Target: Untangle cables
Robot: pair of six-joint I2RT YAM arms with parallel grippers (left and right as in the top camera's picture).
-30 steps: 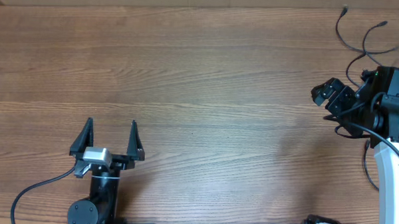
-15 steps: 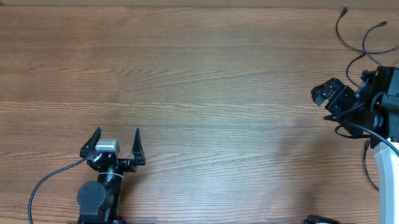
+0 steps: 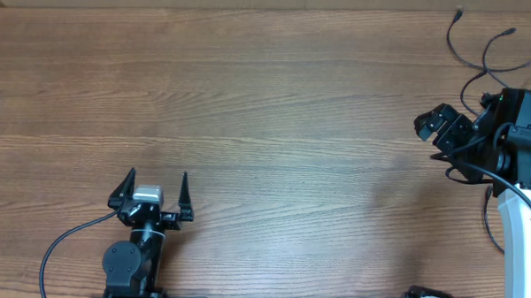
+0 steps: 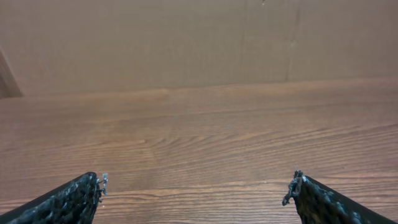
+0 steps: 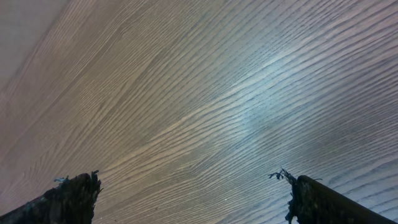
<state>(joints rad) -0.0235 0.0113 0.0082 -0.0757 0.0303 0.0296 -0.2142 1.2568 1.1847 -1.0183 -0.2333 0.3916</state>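
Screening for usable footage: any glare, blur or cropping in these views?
Overhead: sharp, evenly lit, though the cables run off the right edge. Left wrist: clear, soft light. Right wrist: bluish-white glare across the table, grain slightly soft.

table: bare wood across left, centre and far side; open passage.
wall: bounds the far edge.
cables: loose loops at the far right corner, the only clutter; they seem to run under the right arm.
left gripper: near edge, jaws spread, wood ahead.
right gripper: jaws spread, just beside the cables.
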